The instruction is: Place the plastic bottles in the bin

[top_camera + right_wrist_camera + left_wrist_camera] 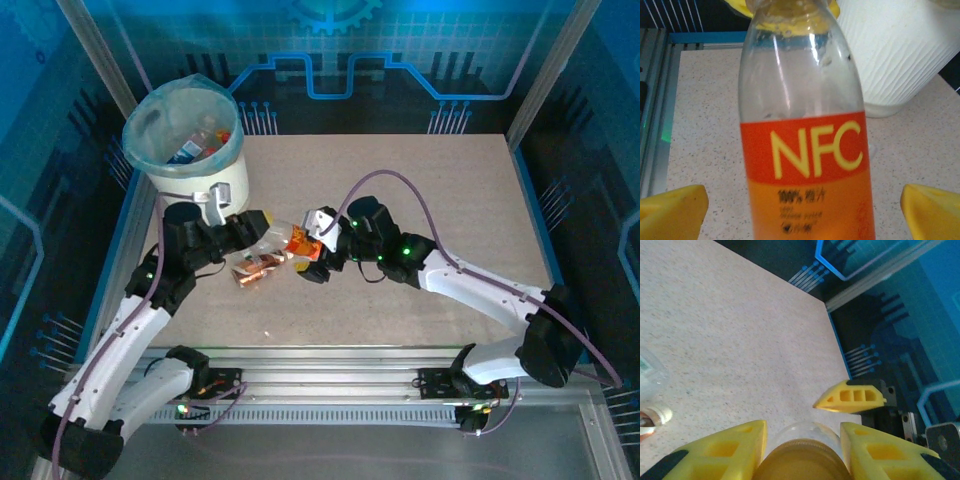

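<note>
Being pinched near its neck between the jaws of the left gripper (802,440), the NFC bottle (802,165) appears lifted off the table (430,190). Those jaws are closed down to bottle width, with a finger seen against each side. The right gripper (802,212) is spread wide around the label end: a clear gap is left between each fingertip and the bottle, and nothing is gripped. The load is therefore judged to be taken by the left side alone. The bin (205,185) is seen close beyond the left jaws, and past the right jaws off to one side; a few bottles (203,140) are already inside it. A crushed bottle (255,268) lies on the table just under the two sets of jaws. Risks:
- The bottle is smooth and round and is held at one end only, so droop or twist in the pinch is likely if the swing to the bin is fast, and slip-out would follow.
- The right fingers flank the body, so a sideways pull-out could clip the label end and lever it out of the left jaws.
- The bin rim is near the left jaws, so the bottle could be caught on it by a low carry.
- Whether liquid is left inside cannot be told; if so, extra weight is added at the free end.
</note>
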You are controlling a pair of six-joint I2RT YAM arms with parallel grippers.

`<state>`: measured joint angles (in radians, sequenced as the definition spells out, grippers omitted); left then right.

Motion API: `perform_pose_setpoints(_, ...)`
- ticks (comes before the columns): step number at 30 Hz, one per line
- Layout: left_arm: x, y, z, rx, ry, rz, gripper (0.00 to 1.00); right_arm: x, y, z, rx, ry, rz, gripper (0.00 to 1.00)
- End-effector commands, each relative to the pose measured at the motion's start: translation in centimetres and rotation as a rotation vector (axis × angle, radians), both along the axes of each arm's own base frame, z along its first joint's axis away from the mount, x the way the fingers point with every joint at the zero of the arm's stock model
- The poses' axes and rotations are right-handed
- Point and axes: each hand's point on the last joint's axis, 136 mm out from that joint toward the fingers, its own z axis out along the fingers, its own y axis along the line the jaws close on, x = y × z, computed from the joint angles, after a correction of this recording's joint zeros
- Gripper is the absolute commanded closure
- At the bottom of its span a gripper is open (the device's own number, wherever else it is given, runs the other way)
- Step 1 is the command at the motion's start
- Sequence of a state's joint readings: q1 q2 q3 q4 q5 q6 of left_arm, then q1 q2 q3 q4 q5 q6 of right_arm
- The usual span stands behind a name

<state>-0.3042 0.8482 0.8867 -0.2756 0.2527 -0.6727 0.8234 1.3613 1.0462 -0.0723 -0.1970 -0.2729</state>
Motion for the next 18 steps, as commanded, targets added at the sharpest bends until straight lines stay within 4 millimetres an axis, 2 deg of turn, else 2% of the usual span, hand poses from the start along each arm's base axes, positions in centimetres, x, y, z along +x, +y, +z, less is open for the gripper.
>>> perform_pose_setpoints(1, 0.5, 2.4, 7.6, 0.105, -0.204, 0.11, 1.0, 0.5, -0.1, 2.2, 0.041, -0.075, -0.03, 0.0)
perform_pose_setpoints(3, 1.1, 4.0, 10.8, 0.217, -0.272, 0.171, 1.0, 1.0, -0.4, 2.3, 0.031, -0.091, -0.061, 0.0)
perform_pose_setpoints(6, 2.7, 7.4, 14.9, 0.34, -0.33, 0.312, 1.0, 1.0, -0.8, 2.4, 0.015, -0.105, -0.073, 0.0)
perform_pose_setpoints(9, 4.5, 11.2, 17.8, 0.378, -0.371, 0.434, 1.0, 0.8, -1.2, 2.3, 0.0, -0.111, -0.074, 0.0)
perform_pose_setpoints(12, 6.7, 15.5, 19.2, 0.398, -0.365, 0.562, 1.0, 0.7, -1.6, 2.2, -0.017, -0.116, -0.073, 0.0)
perform_pose_setpoints(14, 8.8, 18.0, 19.2, 0.401, -0.34, 0.624, 1.0, 0.5, -1.8, 2.1, -0.035, -0.119, -0.07, 0.0)
perform_pose_setpoints(18, 12.9, 21.3, 18.0, 0.292, -0.294, 0.663, 1.0, 0.6, -2.3, 2.1, -0.06, -0.134, -0.079, 0.0)
